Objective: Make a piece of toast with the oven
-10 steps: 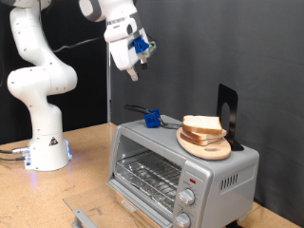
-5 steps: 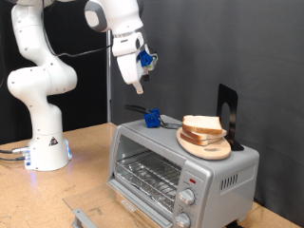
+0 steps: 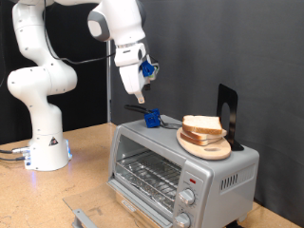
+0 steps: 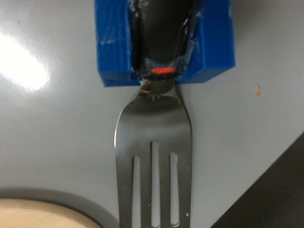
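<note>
**Above the oven: gripper hangs over a fork**

Upper centre of the exterior view, the one white arm (image 3: 43,81) reaches across and points its gripper (image 3: 140,96) downward, hanging in the air above the back of the oven (image 3: 180,161). Blue pieces show at the gripper's fingers, and the gripper is open; nothing shows between its fingers.

One oven stands at lower right of that view on the wooden desk (image 3: 85,161). Its door (image 3: 95,214) is folded down, and a wire rack (image 3: 152,176) shows inside. Two round knobs (image 3: 187,199) sit down its front, right of the opening.

On the oven's top, toward the right, lies one round wooden plate (image 3: 204,145), with slices of toast (image 3: 202,124) stacked on it, pale with a tan crust. Behind the plate stands one dark upright stand (image 3: 227,114). Left of the plate, directly under the gripper, lies one fork (image 3: 147,116) with a blue block on its dark handle.

The wrist view looks straight down on that fork (image 4: 152,142): four metal tines, the blue block (image 4: 163,43) around the handle, grey oven top beneath, and a pale wooden edge (image 4: 47,214) at the frame's bottom left.
</note>
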Motion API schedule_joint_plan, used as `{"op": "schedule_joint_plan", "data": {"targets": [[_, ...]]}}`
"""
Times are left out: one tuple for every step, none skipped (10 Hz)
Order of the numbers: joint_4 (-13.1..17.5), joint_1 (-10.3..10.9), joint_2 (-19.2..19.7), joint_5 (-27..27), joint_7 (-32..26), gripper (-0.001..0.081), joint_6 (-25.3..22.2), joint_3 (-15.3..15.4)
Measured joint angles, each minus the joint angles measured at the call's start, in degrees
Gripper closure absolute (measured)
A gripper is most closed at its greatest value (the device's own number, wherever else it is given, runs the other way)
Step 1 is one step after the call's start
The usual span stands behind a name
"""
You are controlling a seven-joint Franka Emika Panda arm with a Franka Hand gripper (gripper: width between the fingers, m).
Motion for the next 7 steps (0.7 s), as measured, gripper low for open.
{"op": "schedule_joint_plan", "data": {"targets": [[-1.08, 0.02, 0.03, -0.21, -0.40, 0.0124, 2.09, 0.89], [-2.10, 0.00, 0.04, -0.92, -0.34, 0.0124, 4.08, 1.92], [-2.98, -0.07, 0.03, -1.86, 0.30, 0.0124, 5.84, 2.98], [-3.63, -0.13, 0.02, -2.49, 1.51, 0.0124, 7.17, 3.96], [-4.09, -0.31, -0.02, -2.82, 3.14, 0.0124, 8.24, 4.87], [-4.43, -0.65, -0.04, -3.25, 5.18, 0.0124, 9.26, 5.75], [-4.63, -1.11, -0.04, -3.94, 7.44, 0.0124, 9.71, 6.55]]}}
